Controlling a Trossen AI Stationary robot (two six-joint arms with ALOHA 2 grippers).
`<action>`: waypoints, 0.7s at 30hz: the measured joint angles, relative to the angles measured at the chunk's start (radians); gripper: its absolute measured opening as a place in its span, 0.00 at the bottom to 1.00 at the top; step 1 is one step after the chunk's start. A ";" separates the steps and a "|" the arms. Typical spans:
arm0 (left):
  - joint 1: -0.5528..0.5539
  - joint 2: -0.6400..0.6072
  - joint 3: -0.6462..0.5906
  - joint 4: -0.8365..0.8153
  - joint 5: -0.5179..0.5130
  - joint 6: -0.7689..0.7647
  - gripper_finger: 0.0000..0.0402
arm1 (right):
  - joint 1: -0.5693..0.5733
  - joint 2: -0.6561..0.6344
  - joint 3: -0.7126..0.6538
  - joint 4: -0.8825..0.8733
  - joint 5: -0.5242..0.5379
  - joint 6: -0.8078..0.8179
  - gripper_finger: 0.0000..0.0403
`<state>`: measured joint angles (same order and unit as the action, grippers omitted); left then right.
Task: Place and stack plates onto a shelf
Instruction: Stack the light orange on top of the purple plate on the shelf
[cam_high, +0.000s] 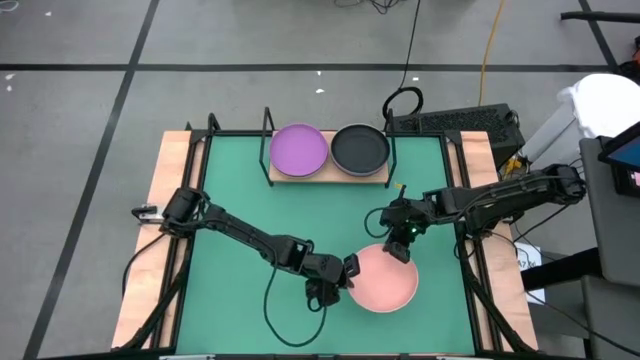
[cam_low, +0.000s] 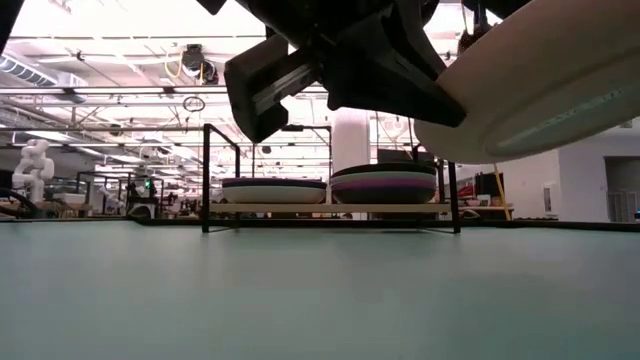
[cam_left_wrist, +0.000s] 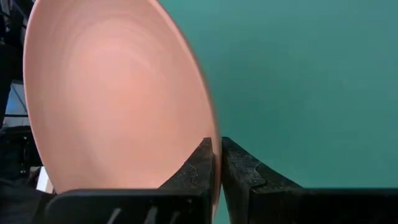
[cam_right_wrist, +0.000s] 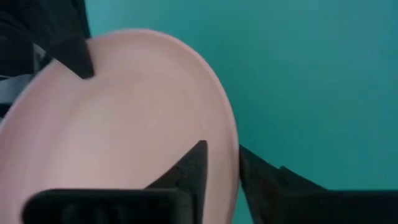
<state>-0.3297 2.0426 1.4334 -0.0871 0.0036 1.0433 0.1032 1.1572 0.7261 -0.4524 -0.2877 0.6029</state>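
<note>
A salmon pink plate (cam_high: 385, 280) hangs in the air over the near right part of the green table, between both grippers. The low view shows its pale underside (cam_low: 540, 80) well above the table. My left gripper (cam_high: 348, 272) is shut on its left rim, and my right gripper (cam_high: 403, 248) is opening around its far rim. The light-wood shelf (cam_high: 330, 176) with black wire posts stands at the far edge. A purple plate (cam_high: 298, 148) tops its left stack and a dark plate (cam_high: 360, 148) tops its right stack. My left gripper (cam_left_wrist: 216, 162) pinches the pink plate's rim (cam_left_wrist: 211, 127), one finger on the inner face and one on the outside. It comes slanting down from the table's left. The plate is lifted clear and tilted. My right gripper (cam_right_wrist: 222, 165) has the plate's far rim (cam_right_wrist: 231, 143) between its fingers, one finger (cam_right_wrist: 189, 165) on the inner face and one outside. It comes from the far right, slanting down.
The green mat (cam_high: 240, 180) lies bare between the plate and the shelf. Wooden strips (cam_high: 170, 170) run along the table's left and right sides. A keyboard (cam_high: 455, 122) and cables lie beyond the far right corner. The left arm's cable loops near the near edge (cam_high: 275, 310).
</note>
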 joint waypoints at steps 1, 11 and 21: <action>0.000 0.000 0.000 -0.003 0.000 -0.002 0.04 | 0.000 0.000 0.000 0.011 0.000 -0.008 0.22; 0.000 0.000 -0.001 -0.076 -0.002 -0.052 0.04 | 0.002 -0.080 0.000 0.030 0.185 -0.030 0.37; -0.006 -0.067 -0.001 -0.229 -0.087 -0.183 0.04 | 0.114 -0.361 0.000 0.030 0.553 -0.141 0.35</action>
<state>-0.3359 1.9757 1.4322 -0.3159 -0.0830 0.8604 0.2177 0.7957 0.7261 -0.4229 0.2656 0.4614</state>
